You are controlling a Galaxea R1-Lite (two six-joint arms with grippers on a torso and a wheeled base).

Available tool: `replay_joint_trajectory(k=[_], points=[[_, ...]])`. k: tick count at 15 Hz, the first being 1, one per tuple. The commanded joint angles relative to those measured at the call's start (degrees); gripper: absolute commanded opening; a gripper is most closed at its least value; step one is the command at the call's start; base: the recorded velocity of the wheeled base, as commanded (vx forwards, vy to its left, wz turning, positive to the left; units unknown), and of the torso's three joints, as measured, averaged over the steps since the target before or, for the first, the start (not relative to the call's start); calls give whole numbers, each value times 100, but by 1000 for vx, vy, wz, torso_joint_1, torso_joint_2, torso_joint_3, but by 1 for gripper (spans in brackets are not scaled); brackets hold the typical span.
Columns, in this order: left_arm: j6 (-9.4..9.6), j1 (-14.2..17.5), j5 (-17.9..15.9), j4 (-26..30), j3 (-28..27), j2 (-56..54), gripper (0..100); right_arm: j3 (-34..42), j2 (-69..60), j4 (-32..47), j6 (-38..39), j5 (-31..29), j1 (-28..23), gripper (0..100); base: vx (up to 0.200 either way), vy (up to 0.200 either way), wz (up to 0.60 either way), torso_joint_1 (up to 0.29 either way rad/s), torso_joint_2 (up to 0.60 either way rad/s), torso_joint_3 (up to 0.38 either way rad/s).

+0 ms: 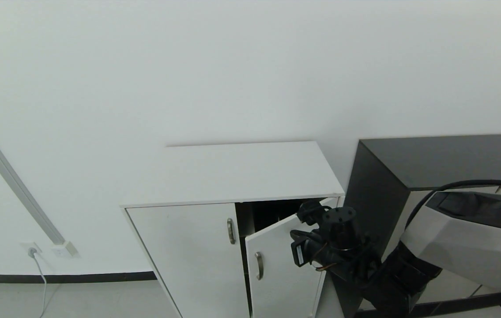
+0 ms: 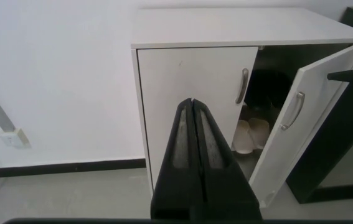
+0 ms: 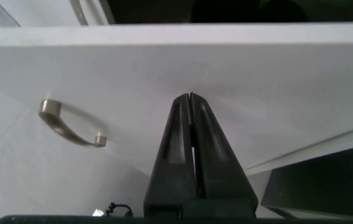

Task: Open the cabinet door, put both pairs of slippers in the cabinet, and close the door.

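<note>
The white cabinet (image 1: 232, 172) stands against the wall with its right door (image 1: 281, 260) ajar. From the left wrist view a pale pair of slippers (image 2: 253, 134) lies on a lower shelf inside, and the space above them is too dark to read. The right gripper (image 3: 192, 102), fingers pressed together, points at the door's outer face beside the handle (image 3: 70, 122). The left gripper (image 2: 192, 106), likewise pressed together, hangs well in front. A black cabinet (image 1: 431, 159) stands alongside.

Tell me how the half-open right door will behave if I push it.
The right door is a flat, rigid-looking panel, so it likely swings without flexing. The shut right gripper is at its smooth face, away from the handle, so it may slide.
</note>
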Motion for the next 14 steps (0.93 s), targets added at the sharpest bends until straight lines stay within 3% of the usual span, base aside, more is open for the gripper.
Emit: replay_joint_trajectory(k=[1,14], points=[[-2,0,6,-7,0,-1,0,-276,208,112,-5,1,-58,0,0,0,0,0,0,0],[-2,0,6,1,0,-1,0,-1401,674,859,4,-7,-199,0,0,0,0,0,0,0]])
